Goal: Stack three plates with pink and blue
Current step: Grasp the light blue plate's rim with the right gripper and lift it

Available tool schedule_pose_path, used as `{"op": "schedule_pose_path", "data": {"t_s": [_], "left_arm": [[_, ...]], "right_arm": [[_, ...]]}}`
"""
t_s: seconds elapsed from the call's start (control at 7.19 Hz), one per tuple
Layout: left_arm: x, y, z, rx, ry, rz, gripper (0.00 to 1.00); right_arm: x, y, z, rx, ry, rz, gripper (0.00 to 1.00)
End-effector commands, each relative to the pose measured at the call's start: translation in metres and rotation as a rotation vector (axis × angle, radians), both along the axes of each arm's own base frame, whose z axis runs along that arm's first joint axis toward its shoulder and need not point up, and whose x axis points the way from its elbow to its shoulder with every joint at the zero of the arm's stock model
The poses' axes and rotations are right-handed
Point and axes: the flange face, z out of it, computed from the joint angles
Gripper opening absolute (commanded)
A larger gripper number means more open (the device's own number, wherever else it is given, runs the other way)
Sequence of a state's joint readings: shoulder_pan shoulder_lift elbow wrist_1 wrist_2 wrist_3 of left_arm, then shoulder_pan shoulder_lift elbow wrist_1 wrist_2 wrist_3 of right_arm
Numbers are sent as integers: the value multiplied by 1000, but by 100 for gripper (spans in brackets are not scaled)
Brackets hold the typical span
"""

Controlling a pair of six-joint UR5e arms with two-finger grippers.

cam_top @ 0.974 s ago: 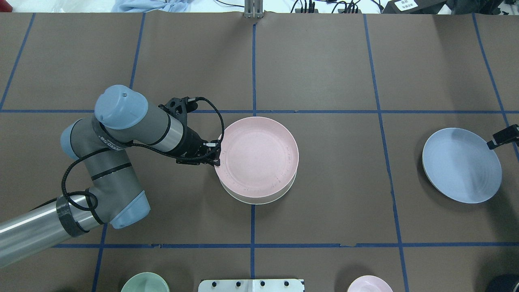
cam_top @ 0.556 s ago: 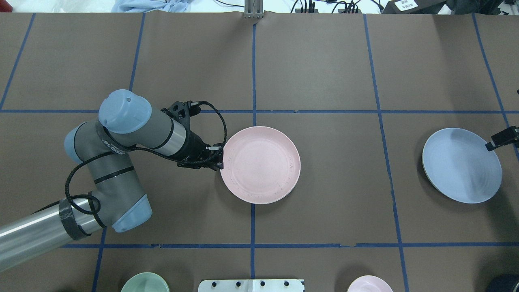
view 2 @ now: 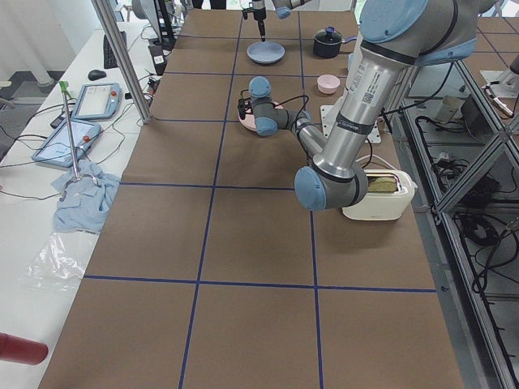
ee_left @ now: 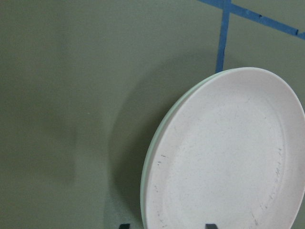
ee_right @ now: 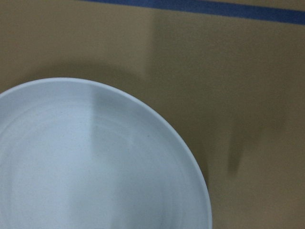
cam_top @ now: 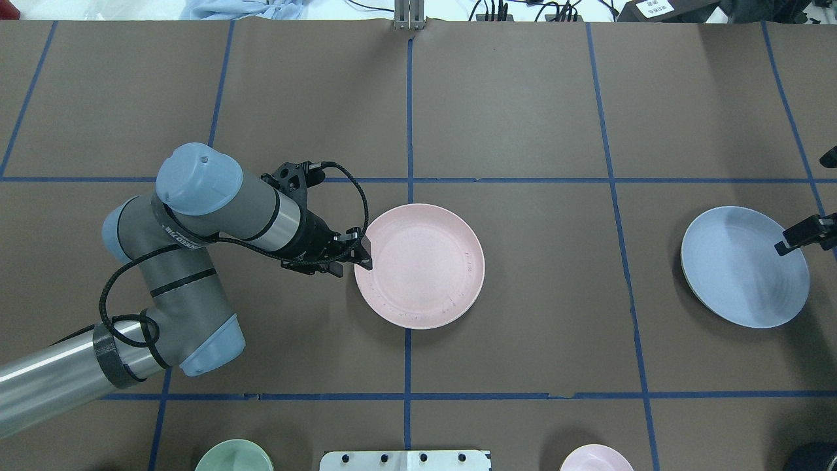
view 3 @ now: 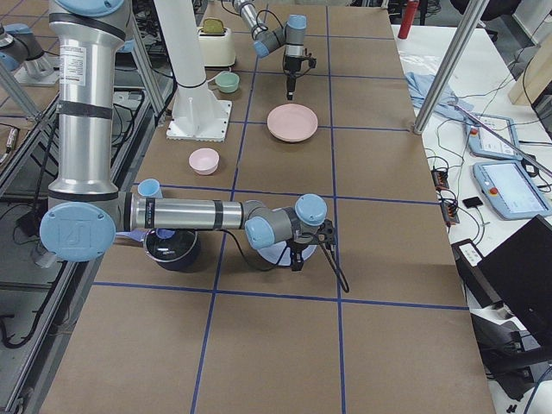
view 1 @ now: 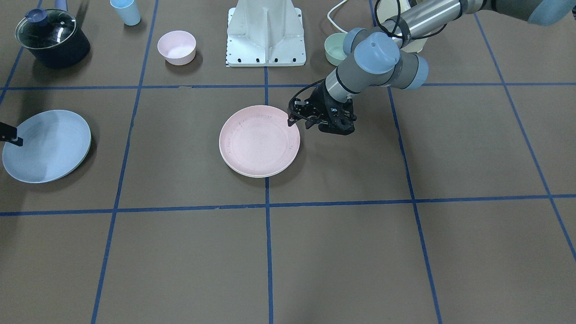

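The pale pink plate [cam_top: 418,265] lies flat on the cream-white plate [view 1: 258,175] at the table's middle, and only a thin rim of the cream plate shows beneath it. My left gripper [cam_top: 356,256] is at the pink plate's left rim with its jaws apart; one finger is over the rim and it holds nothing. The left wrist view shows the pink plate [ee_left: 224,157] between two spread fingertips. The pale blue plate [cam_top: 742,265] lies alone at the far right. My right gripper [cam_top: 801,234] shows only partly at the blue plate's right rim, but it is open. The right wrist view shows the blue plate [ee_right: 95,167] close below.
A mint-green bowl [view 1: 335,48] and a small pink bowl [view 1: 177,46] flank the robot base [view 1: 265,31]. A lidded dark pot [view 1: 51,38] and a blue cup [view 1: 126,11] stand near the blue plate's corner. A toaster [view 2: 373,194] sits beside the left arm.
The pink plate, held tilted above the cream plate, has come down flat onto it. My left gripper has opened and let go. The right gripper has crept over the blue plate's rim.
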State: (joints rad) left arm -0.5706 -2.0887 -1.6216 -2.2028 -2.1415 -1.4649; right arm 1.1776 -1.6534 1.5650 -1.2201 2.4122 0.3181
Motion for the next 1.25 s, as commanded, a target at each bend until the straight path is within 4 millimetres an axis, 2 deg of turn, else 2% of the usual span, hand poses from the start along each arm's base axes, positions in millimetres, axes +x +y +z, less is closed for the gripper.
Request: {"op": "schedule_pose_path", "data": {"t_s": [0.0, 0.83, 0.97, 1.11], "left_arm": [[-1, 1, -1, 2, 3, 0, 61], [-2, 0, -3, 5, 5, -1, 61], [-2, 0, -3, 5, 5, -3, 61], [-3, 0, -2, 5, 4, -3, 61]], "right_arm": [[-6, 3, 11, -18, 10, -15, 100], [-15, 4, 26, -41, 25, -35, 96], [-18, 0, 31, -50, 29, -34, 90], [-19, -4, 32, -53, 31, -34, 76]]}}
